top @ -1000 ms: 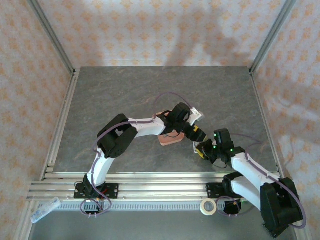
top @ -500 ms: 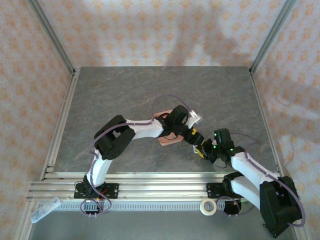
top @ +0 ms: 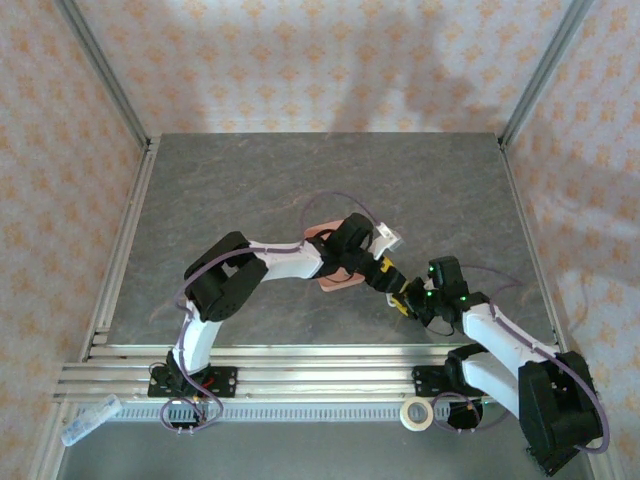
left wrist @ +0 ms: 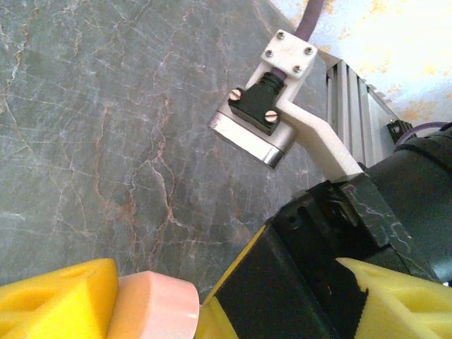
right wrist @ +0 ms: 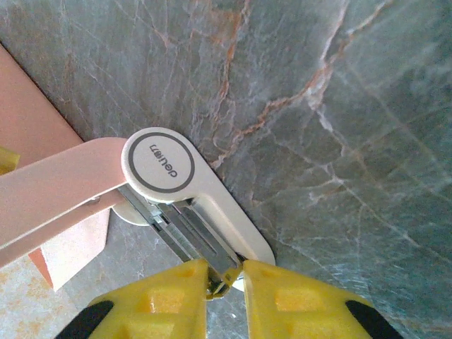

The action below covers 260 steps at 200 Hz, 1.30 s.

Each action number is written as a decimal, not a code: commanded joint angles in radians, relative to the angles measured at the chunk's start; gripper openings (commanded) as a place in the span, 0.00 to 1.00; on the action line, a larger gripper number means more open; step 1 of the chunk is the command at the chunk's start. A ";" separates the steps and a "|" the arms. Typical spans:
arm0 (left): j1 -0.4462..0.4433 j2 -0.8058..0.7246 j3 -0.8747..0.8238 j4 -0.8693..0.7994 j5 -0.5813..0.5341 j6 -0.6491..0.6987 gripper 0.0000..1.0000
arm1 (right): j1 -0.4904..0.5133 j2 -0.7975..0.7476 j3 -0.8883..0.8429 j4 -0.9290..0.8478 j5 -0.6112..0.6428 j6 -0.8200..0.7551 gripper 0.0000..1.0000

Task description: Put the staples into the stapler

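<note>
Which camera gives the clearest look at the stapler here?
Right wrist: the stapler lies hinged open, close up, its metal channel's tip pinched by the right gripper. Left wrist catches a rounded pink end, probably its, beside a yellow finger. From the top external camera it is too small to make out.

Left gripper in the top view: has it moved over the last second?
Yes, slightly. Judged against the near rail, the left gripper has come a little way down the picture, toward that rail.
</note>
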<state>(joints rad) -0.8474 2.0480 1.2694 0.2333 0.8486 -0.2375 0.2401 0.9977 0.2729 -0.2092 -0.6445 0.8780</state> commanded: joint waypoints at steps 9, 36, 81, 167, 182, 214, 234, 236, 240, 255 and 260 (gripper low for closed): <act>-0.042 -0.063 -0.041 0.097 0.117 -0.029 0.78 | -0.012 0.031 -0.004 -0.021 0.100 -0.019 0.19; -0.047 -0.067 -0.067 0.134 0.121 -0.058 0.78 | -0.012 0.032 -0.003 -0.024 0.100 -0.022 0.19; -0.047 -0.063 -0.070 0.129 0.109 -0.057 0.77 | -0.013 0.022 0.007 -0.045 0.103 -0.033 0.19; -0.048 -0.066 -0.077 0.113 0.094 -0.046 0.76 | -0.015 0.021 0.015 -0.074 0.108 -0.049 0.19; -0.048 -0.072 -0.081 0.101 0.088 -0.037 0.76 | -0.016 0.012 0.026 -0.092 0.119 -0.058 0.19; -0.054 -0.078 -0.079 0.075 0.083 -0.020 0.76 | -0.021 0.035 0.030 -0.089 0.114 -0.070 0.19; -0.065 -0.080 -0.083 0.060 0.083 -0.013 0.76 | -0.022 0.051 0.027 -0.086 0.114 -0.078 0.17; -0.065 -0.081 -0.084 0.061 0.083 -0.011 0.76 | -0.024 0.051 0.026 -0.085 0.114 -0.078 0.16; -0.068 -0.082 -0.086 0.058 0.084 -0.011 0.76 | -0.026 0.050 0.025 -0.084 0.115 -0.078 0.16; -0.076 -0.086 -0.099 0.061 0.081 -0.009 0.76 | -0.037 0.045 0.019 -0.083 0.110 -0.080 0.16; -0.079 -0.088 -0.103 0.060 0.080 -0.009 0.76 | -0.040 0.043 0.017 -0.082 0.107 -0.081 0.16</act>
<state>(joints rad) -0.8555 2.0140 1.1934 0.3111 0.8524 -0.2855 0.2264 1.0191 0.3016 -0.2459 -0.6518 0.8055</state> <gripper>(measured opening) 0.757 0.166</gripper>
